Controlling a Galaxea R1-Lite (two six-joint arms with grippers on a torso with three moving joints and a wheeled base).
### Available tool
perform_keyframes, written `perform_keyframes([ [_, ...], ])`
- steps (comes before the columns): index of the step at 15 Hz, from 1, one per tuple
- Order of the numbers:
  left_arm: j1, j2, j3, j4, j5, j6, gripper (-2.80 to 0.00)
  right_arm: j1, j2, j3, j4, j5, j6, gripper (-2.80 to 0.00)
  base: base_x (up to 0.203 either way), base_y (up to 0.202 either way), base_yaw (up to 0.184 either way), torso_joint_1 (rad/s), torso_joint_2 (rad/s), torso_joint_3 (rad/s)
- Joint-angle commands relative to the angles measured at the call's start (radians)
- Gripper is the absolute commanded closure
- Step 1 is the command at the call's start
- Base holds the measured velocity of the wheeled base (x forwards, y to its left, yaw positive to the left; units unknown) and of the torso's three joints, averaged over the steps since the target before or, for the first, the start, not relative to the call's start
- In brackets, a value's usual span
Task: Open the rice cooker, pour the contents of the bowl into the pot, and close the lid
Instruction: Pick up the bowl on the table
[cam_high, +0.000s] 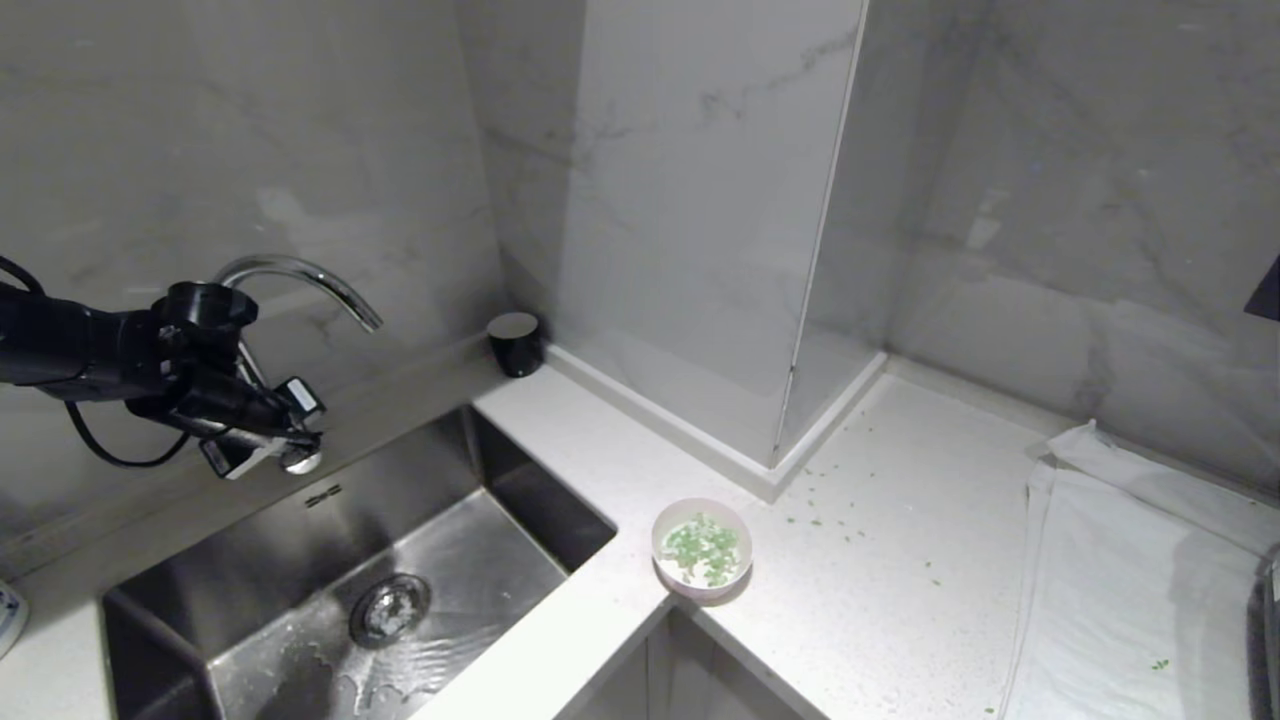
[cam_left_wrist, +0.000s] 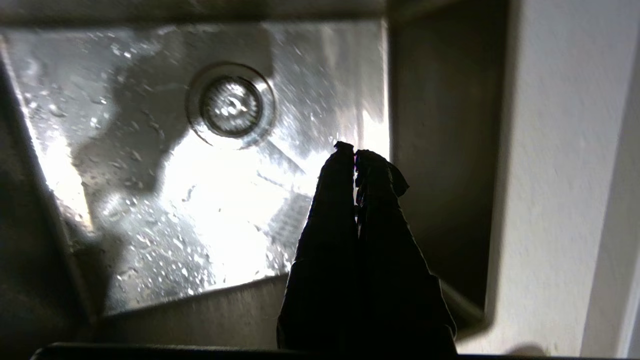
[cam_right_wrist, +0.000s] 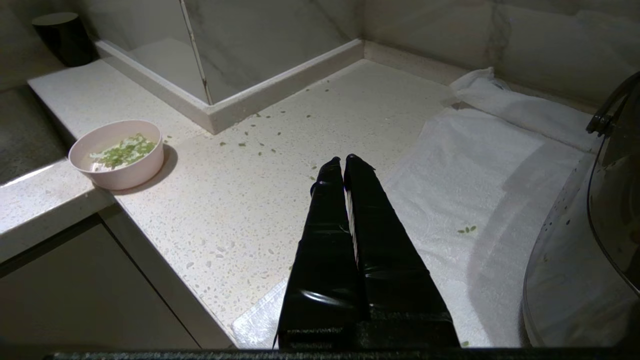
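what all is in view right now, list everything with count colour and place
bowl: one, pale pink, on the counter corner by the sink
contents: green pieces, in the bowl; a few more strewn over the counter
sink: one, steel, wet, left of the counter
faucet: one, chrome, behind the sink
cup: one, black, at the wall beyond the sink
towel: one, white, spread on the counter's right side
rice cooker: one, shiny steel, on the towel's right end
left gripper: black, shut, empty, over the sink
right gripper: black, shut, empty, above the counter and towel edge
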Motion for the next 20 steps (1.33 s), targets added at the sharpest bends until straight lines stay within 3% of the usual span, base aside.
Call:
perform_keyframes([
  [1,-0.09,-0.108,0.064,0.003,-0.001,-0.004,0.0,0.0,0.0,0.002,0.001,0.0,0.0,0.0,0.0,0.0,0.0,0.0,0.0,0.0],
  [7,-0.357,-0.293,0.234,0.002,0.002,0.027,0.0,0.0,0.0,0.002,-0.001,0.0,0.0,0.0,0.0,0.0,0.0,0.0,0.0,0.0],
  [13,-0.582,-0.47,0.299,-0.003,0.012,0.076,0.0,0.0,0.0,0.002,-0.001,0.0,0.0,0.0,0.0,0.0,0.0,0.0,0.0,0.0],
  [15,-0.623,-0.524,0.333,-0.009,0.014,0.09,0.0,0.0,0.0,0.002,-0.001,0.0,0.0,0.0,0.0,0.0,0.0,0.0,0.0,0.0],
  [16,-0.634,-0.538,0.351,-0.025,0.019,0.128,0.0,0.0,0.0,0.002,0.0,0.0,0.0,0.0,0.0,0.0,0.0,0.0,0.0,0.0],
  [20,-0.66,-0.648,0.453,-0.143,0.055,0.165,0.0,0.0,0.0,0.002,-0.001,0.0,0.0,0.0,0.0,0.0,0.0,0.0,0.0,0.0],
])
